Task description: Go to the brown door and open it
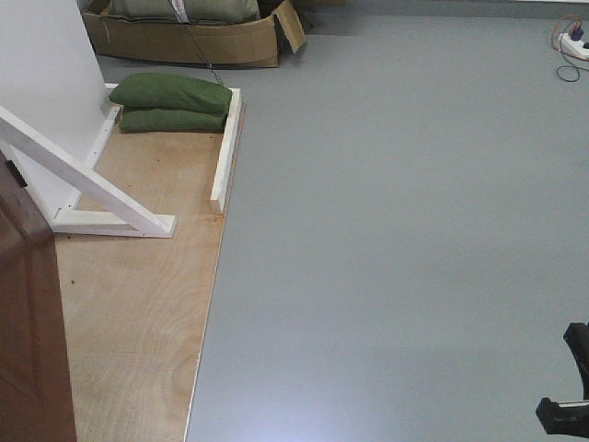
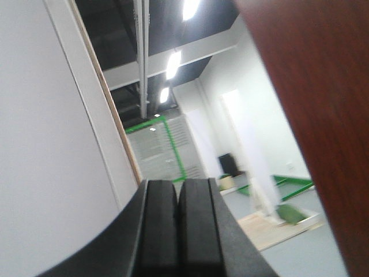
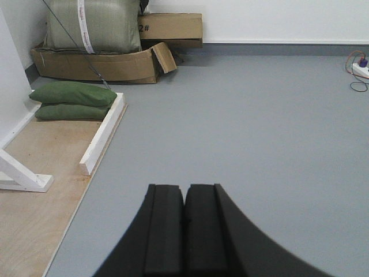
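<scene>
The brown door (image 1: 28,313) shows as a glossy reddish-brown slab at the lower left of the front view, standing on the plywood base. In the left wrist view the brown door (image 2: 323,104) fills the right side, close to the camera. Its handle is out of view. My left gripper (image 2: 179,183) is shut with nothing between its black pads, pointing up past the door's edge. My right gripper (image 3: 184,187) is also shut and empty, hovering over the grey floor. A dark part of the right arm (image 1: 569,405) shows at the lower right of the front view.
A white diagonal brace (image 1: 92,184) and white wall panel (image 1: 46,64) stand on the plywood base (image 1: 138,304). Two green sandbags (image 1: 175,103) lie at its far end. Cardboard boxes (image 1: 184,37) sit beyond. A power strip (image 1: 572,44) lies far right on the grey floor (image 1: 396,230).
</scene>
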`<state>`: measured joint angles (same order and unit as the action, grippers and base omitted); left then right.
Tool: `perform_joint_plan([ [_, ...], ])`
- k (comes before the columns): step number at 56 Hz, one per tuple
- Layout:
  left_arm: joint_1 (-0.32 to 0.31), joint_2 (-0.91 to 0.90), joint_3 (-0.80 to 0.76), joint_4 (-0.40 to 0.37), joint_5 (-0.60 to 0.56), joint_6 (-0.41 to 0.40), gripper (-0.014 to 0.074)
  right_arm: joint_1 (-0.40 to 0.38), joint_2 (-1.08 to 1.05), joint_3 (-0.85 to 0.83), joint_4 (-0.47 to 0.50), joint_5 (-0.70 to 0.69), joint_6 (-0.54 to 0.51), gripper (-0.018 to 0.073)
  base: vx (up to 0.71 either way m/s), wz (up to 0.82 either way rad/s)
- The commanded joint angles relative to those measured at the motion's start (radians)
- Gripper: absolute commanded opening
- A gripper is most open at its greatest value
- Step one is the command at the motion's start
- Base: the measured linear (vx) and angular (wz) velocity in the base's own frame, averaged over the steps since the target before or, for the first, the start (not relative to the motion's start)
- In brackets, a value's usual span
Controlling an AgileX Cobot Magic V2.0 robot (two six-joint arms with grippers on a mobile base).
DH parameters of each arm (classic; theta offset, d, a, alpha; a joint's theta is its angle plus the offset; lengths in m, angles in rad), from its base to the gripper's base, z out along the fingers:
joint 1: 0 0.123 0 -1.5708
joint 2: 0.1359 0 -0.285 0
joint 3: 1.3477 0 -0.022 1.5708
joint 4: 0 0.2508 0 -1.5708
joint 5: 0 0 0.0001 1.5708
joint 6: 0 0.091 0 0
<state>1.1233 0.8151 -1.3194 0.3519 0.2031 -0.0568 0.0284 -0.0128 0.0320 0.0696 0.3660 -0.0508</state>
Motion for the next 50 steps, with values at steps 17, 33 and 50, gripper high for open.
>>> perform_joint_plan([
  [17,0.209,0.016,-0.02,-0.203,-0.24,-0.015,-0.0006,-0.001,-0.006,0.004,-0.003,-0.075,-0.006,0.0,0.0,0.0],
  [33,0.315,0.016,-0.02,-0.207,-0.239,-0.015,-0.0006,-0.001,-0.006,0.004,-0.003,-0.075,-0.006,0.0,0.0,0.0],
  [50,0.426,0.037,-0.02,-0.231,-0.24,-0.015,-0.0006,-0.001,-0.006,0.004,-0.003,-0.075,-0.006,0.0,0.0,0.0],
])
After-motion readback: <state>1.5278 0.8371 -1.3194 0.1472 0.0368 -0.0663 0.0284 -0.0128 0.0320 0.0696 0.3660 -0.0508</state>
